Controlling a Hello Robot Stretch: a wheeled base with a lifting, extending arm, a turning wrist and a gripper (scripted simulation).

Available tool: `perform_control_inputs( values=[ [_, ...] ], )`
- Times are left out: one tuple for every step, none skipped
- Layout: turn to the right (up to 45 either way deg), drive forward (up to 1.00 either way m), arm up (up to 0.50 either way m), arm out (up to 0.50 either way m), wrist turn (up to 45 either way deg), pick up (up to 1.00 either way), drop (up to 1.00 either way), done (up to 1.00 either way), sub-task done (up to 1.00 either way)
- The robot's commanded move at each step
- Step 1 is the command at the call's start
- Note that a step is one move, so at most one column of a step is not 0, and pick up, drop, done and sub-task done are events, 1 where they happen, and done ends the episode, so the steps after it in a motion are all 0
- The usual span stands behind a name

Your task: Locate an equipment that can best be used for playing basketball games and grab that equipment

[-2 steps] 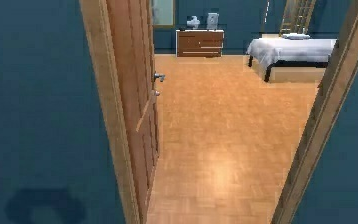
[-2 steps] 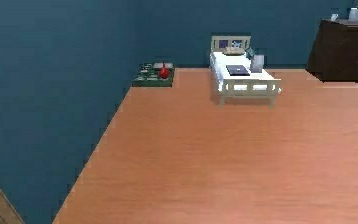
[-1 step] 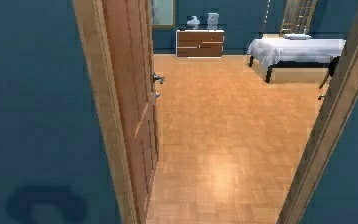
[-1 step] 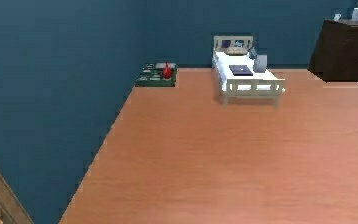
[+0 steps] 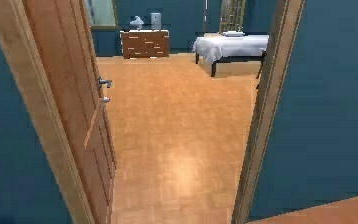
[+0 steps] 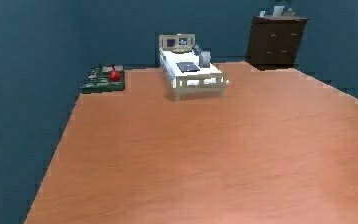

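Basketball and tool both leave doubt: the tool's state I cannot tell, and a small red round thing (image 6: 114, 73), ball or not unclear, lies on a dark green mat (image 6: 95, 85) by the blue wall (image 6: 42, 40). A bed (image 6: 192, 75) stands near, a dark dresser (image 6: 278, 42) well apart.

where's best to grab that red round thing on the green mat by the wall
It looks rounded with no clear handle, so put the fingers across the widest middle of the red round thing. It sits on the low green mat close to the blue wall, so come from the open floor side or from above.
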Motion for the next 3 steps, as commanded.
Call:
perform_control_inputs(
  values=[
    [0.0, 0.55, 0.00, 0.00, 0.0, 0.00, 0.00, 0.00, 0.00],
    [-9.0, 0.00, 0.00, 0.00, 0.0, 0.00, 0.00, 0.00, 0.00],
    [0.0, 0.45, 0.00, 0.00, 0.0, 0.00, 0.00, 0.00, 0.00]
  ],
)
